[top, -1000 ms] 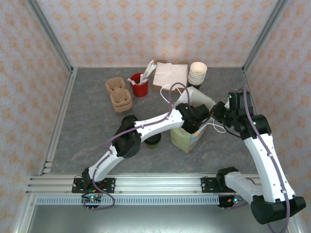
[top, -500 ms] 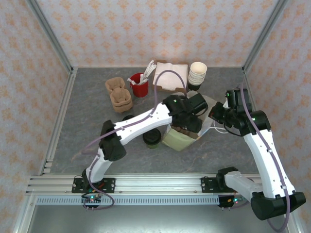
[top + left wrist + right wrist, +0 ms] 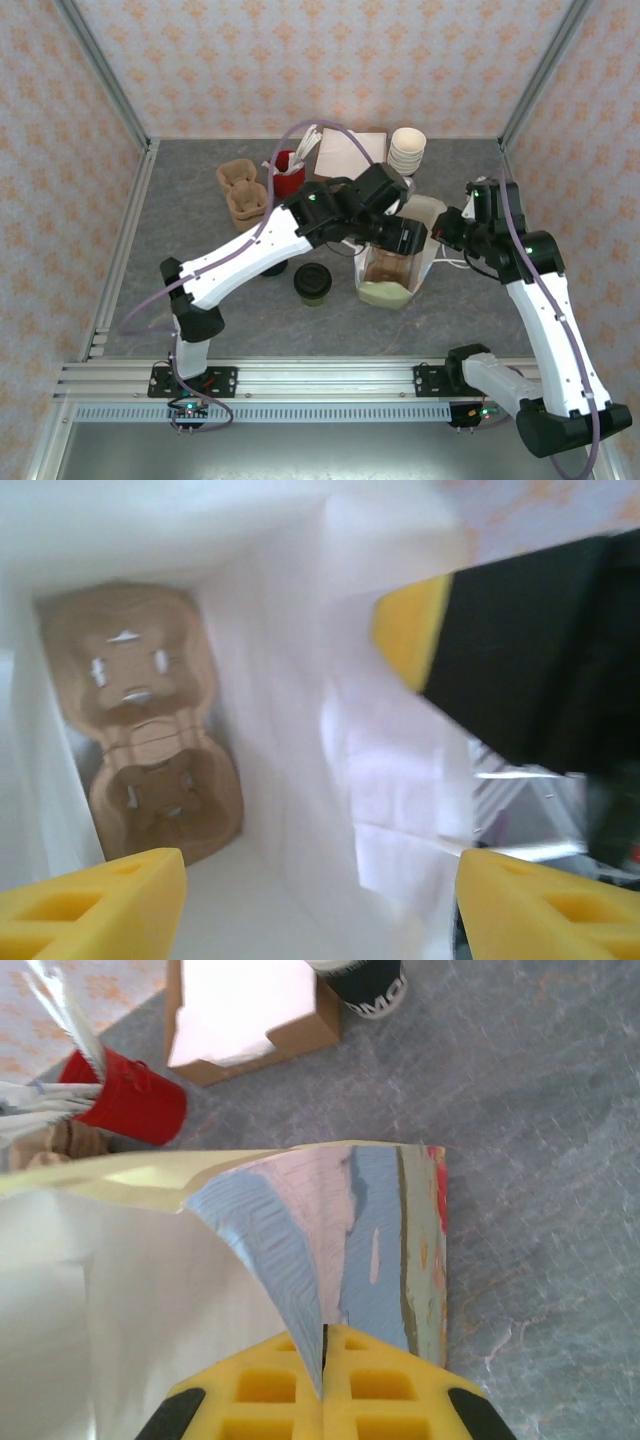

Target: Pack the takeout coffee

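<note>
Standing on the table (image 3: pixel 170 220) just left of the paper bag (image 3: pixel 385 285), the takeout coffee (image 3: pixel 313 283) is not yet packed. The left claw (image 3: pixel 315 895) is held apart, empty, over the bag's mouth; the right claw (image 3: pixel 323 1345) is clamped on the rim. Should that rim be tugged, the bag could be torn or tipped.

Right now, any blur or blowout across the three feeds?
Left wrist: soft all over, the paper bag interior washed out near white, the cardboard carrier inside it legible. Right wrist: crisp on the tabletop, the bag's inner face bright. Top external: even light, sharp, faint shadows.
</note>
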### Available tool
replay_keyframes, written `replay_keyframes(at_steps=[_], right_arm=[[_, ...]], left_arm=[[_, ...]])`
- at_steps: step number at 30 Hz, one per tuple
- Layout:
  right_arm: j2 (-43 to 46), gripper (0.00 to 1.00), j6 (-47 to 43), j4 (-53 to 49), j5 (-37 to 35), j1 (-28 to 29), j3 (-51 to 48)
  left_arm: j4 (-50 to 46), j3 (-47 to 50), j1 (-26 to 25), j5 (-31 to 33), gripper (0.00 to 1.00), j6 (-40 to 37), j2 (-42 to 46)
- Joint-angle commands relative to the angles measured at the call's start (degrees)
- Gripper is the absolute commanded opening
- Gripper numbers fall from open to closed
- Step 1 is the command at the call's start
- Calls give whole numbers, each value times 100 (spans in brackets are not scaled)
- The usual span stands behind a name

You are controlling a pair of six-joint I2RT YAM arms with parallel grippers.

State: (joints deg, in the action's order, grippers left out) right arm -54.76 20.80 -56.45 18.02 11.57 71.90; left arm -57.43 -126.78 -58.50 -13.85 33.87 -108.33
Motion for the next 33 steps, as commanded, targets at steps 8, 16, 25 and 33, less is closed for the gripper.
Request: replay_keyframes(at_steps=[8, 16, 25, 33], right_arm=[[536, 0, -493, 699, 232, 12, -39], [411, 0, -107, 547, 154, 12, -63], [432, 0, 147, 539, 406, 13, -324], [264, 0, 165, 381, 310, 12, -264]], left_arm=[[331, -353, 67, 1000, 74, -546, 1011], [79, 1338, 346, 3059, 76, 82, 2260], [-341, 3909, 441, 2983, 82, 1322, 3157], [-176, 4689, 165, 2325, 98, 1359, 2607]])
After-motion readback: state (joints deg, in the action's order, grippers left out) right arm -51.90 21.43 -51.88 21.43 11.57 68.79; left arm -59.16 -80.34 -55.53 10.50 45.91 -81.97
